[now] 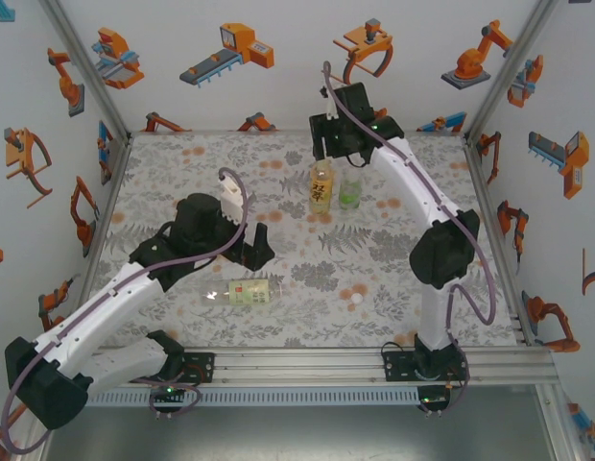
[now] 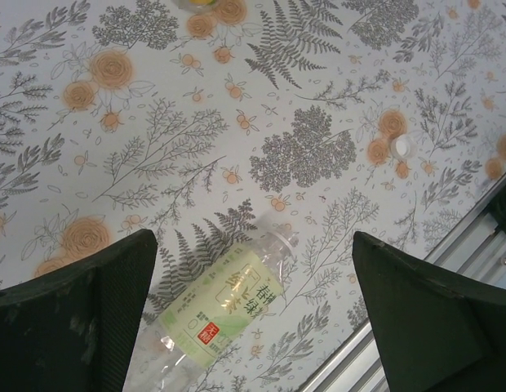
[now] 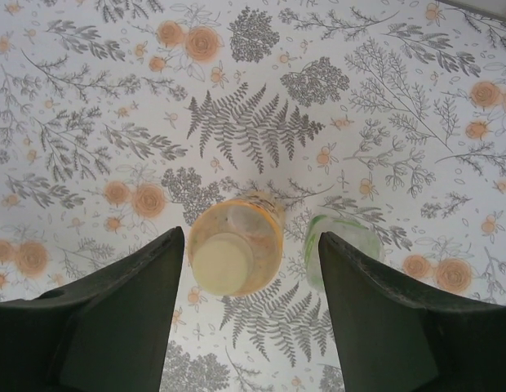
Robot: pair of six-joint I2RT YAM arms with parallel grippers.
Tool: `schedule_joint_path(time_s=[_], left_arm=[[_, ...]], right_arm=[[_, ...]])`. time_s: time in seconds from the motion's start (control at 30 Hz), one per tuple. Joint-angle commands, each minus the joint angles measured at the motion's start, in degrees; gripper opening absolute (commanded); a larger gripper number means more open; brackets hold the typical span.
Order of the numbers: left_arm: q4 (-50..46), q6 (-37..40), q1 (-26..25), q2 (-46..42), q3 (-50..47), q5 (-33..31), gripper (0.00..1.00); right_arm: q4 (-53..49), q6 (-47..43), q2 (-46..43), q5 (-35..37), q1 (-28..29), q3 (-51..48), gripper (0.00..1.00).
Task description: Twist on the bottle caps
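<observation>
Top external view: nearest my bases, the pale-labelled bottle (image 1: 248, 291) lies on its side, with a white cap (image 1: 356, 299) loose on the table (image 1: 413, 317) to its right. My left gripper (image 2: 253, 241) hangs over that bottle, jaws wide apart, holding nothing. Farther off, the yellow-orange bottle (image 3: 234, 249) and green-labelled bottle (image 3: 343, 245) stand side by side. My right gripper (image 3: 251, 235) straddles the yellow-orange one, jaws parted and not clamping it.

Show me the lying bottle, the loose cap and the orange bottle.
lying bottle (image 2: 224, 306): left wrist view, its label.
loose cap (image 2: 401, 146): left wrist view, its top.
orange bottle (image 3: 234, 249): right wrist view, its top.
</observation>
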Motion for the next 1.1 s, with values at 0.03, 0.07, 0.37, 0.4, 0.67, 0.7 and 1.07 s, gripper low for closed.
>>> schedule_joint_path(time_s=[0.03, 0.07, 0.37, 0.4, 0.67, 0.7, 1.07], left_arm=[[-2.4, 1.4, 1.3, -1.5, 2.3, -1.8, 0.97], [-2.3, 1.4, 1.5, -1.9, 2.0, -2.3, 0.97], [-2.3, -1.8, 3.6, -5.1, 0.2, -6.4, 0.97], [-2.9, -2.4, 4.0, -5.2, 0.4, -6.8, 0.97], [-7.9, -5.7, 6.2, -8.1, 2.6, -14.1, 0.97], [-8.4, -5.9, 6.5, -8.7, 2.7, -15.1, 0.97], [-18.0, -6.4, 9.8, -17.1, 7.3, -19.3, 0.97]], right_arm=[[-2.5, -3.2, -7.2, -2.8, 1.4, -2.8, 0.61], [-2.0, -3.7, -8.9, -4.3, 1.8, -5.1, 0.61], [12.8, -11.1, -26.7, -18.6, 12.4, -34.4, 0.6], [15.0, -12.0, -28.0, -20.1, 13.7, -38.2, 0.61], [28.5, -20.3, -30.4, -26.2, 27.3, -56.4, 0.7], [29.6, -20.8, -29.8, -25.4, 28.6, -57.2, 0.71], [35.4, -29.3, -18.2, -13.9, 37.5, -54.3, 0.87]])
